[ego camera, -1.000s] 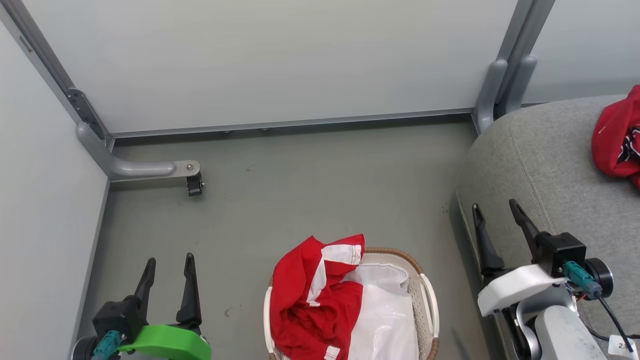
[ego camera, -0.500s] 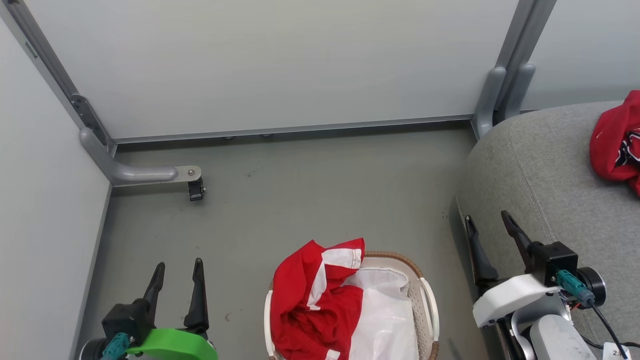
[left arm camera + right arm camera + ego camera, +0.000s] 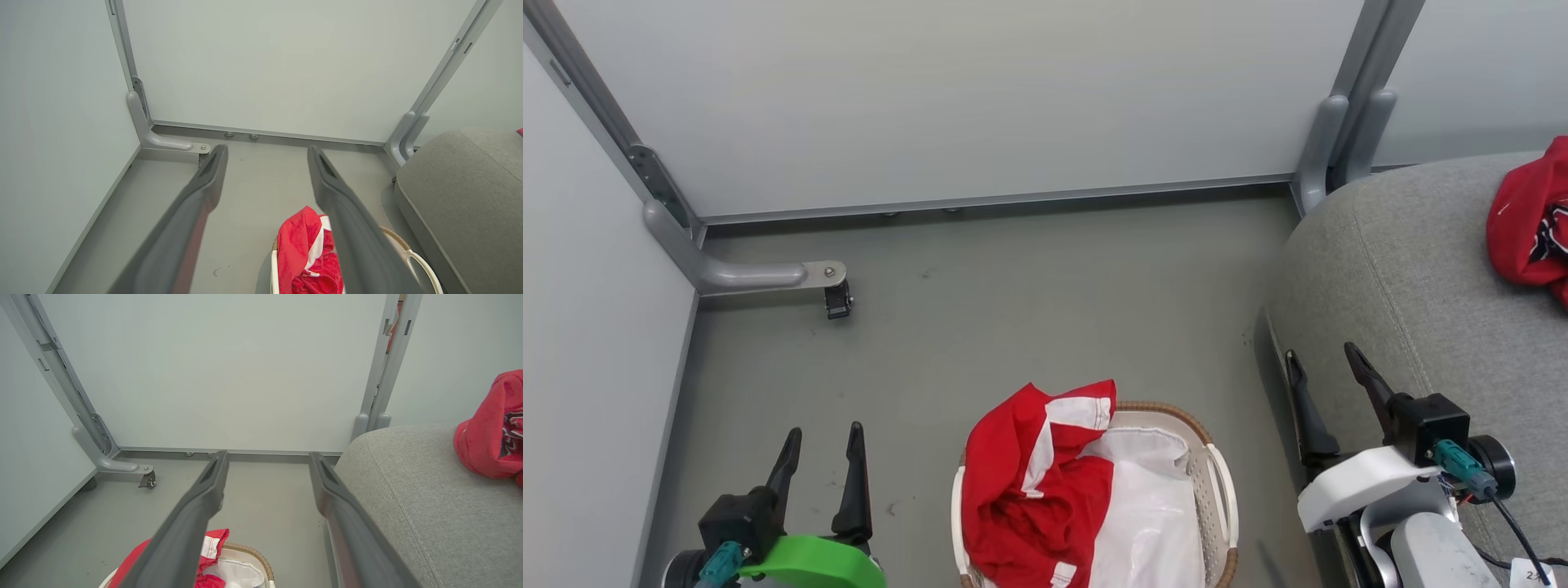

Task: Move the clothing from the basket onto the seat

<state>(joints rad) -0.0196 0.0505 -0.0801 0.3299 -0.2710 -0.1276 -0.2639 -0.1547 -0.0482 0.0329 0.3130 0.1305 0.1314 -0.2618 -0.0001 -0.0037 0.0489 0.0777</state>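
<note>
Fingers [image 3: 854, 482] spread and empty on both sides, the left gripper [image 3: 823, 430] and right gripper [image 3: 1320, 351] flank the basket [image 3: 1223, 490], where red clothing [image 3: 1029, 482] lies heaped between them (another red garment [image 3: 1523, 220] rests on the grey seat [image 3: 1413, 269]).

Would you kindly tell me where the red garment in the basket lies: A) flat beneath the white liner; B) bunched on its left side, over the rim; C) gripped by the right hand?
B: the red garment bunches over the left rim of the basket, with the white liner bare beside it.
</note>
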